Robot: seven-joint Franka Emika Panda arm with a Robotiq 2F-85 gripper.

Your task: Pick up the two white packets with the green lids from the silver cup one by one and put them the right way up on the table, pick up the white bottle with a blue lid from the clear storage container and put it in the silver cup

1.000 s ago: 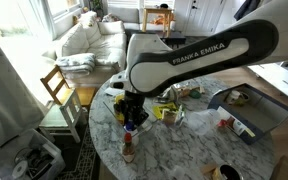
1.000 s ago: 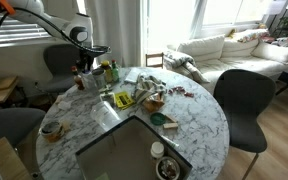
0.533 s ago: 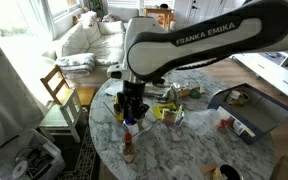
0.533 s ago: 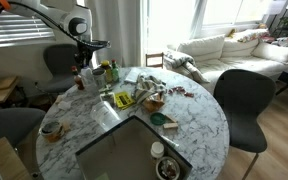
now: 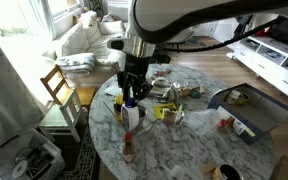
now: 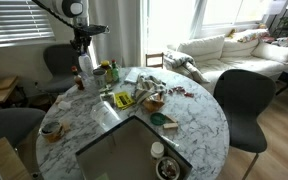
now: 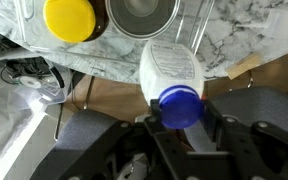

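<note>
Claw [image 7: 180, 118] is clamped on the white bottle [image 7: 172, 65], with the fingers [image 7: 216, 122] squeezing it right at the blue lid [image 7: 180, 105], so narrow and definitely holding. In the wrist view the bottle sticks out away from the claw with its printed label facing the camera. It's up in the air, not touching anything else. Past its far end you can see the silver cup [image 7: 149, 34] from above, standing on the marble table [image 7: 254, 35]. I can see inside the cup, it's just grey metal in there and looks empty. A round yellow lid [image 7: 69, 18] sits just beside the cup. In an exterior view the claw [image 5: 132, 98] hangs over the table's edge nearest the wooden chair [image 5: 59, 90], and the white bottle [image 5: 132, 118] dangles under it, above the clutter there. A small bottle with a red cap [image 5: 129, 150] stands right at that edge, below the claw. A big rectangular bin [image 6: 134, 145] takes up the opposite side of the table, well apart from all this.
</note>
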